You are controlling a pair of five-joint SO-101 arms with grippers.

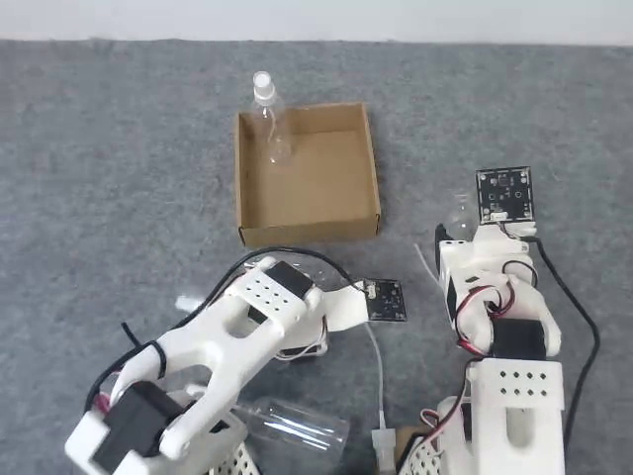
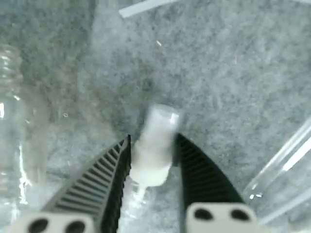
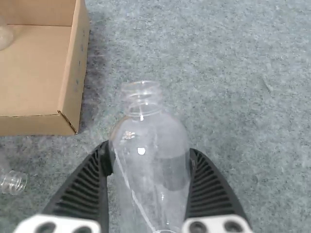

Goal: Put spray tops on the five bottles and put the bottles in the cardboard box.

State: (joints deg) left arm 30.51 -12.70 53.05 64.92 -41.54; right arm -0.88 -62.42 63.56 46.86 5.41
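Grey carpet [image 1: 119, 148] covered the whole table. Seen from above, the cardboard box [image 1: 309, 234] sat open-topped toward 12 o'clock of the table's middle. A capped bottle [image 1: 269, 117] stood upright inside it, near its 11 o'clock corner. The right arm came in from 5 o'clock. The right gripper [image 3: 149, 150] was clamped on a clear uncapped bottle [image 3: 148, 131], one ribbed finger pressed to each side of the body and the open neck pointing away from the wrist. This bottle was held above the carpet off the box's 4 o'clock corner, apart from the cardboard. The left arm reached in from 7 o'clock. The left gripper [image 2: 153, 141] was closing on a white spray top [image 2: 156, 155], its fingers on both sides just above the carpet. Another clear bottle [image 1: 297, 427] lay on its side at 6 o'clock, partly under the left arm. A thin clear tube [image 2: 146, 6] lay on the carpet beyond the spray top, well apart from it.
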